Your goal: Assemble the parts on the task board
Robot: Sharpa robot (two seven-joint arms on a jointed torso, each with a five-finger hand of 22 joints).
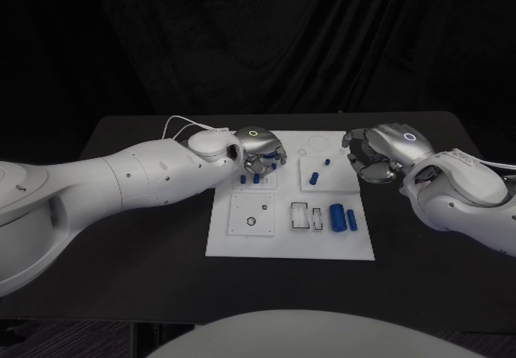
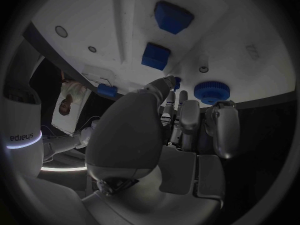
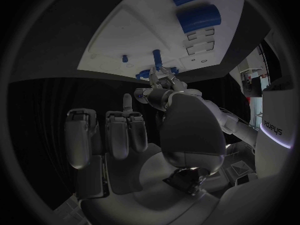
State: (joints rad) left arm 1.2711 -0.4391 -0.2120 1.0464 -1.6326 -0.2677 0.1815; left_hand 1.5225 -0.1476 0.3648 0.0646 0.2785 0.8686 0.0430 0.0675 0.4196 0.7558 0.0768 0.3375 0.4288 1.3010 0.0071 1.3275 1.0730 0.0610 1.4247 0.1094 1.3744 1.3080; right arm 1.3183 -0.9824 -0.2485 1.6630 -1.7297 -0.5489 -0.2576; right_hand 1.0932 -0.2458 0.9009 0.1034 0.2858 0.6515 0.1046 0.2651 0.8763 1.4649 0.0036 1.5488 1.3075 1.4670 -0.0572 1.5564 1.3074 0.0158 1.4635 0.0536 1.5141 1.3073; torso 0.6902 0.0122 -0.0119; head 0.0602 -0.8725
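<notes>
carefully now: the left hand hovers over the task board far corner, fingers poised around a small blue part, grip unclear. right hand waits open beside the board. lower straight, pinch squarely.

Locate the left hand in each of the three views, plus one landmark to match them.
Head view: left hand over the far left part of the white board.
Left wrist view: left hand in the middle, fingers toward the board.
Right wrist view: left hand at the board's edge.
Shared landmark: the board.
</notes>
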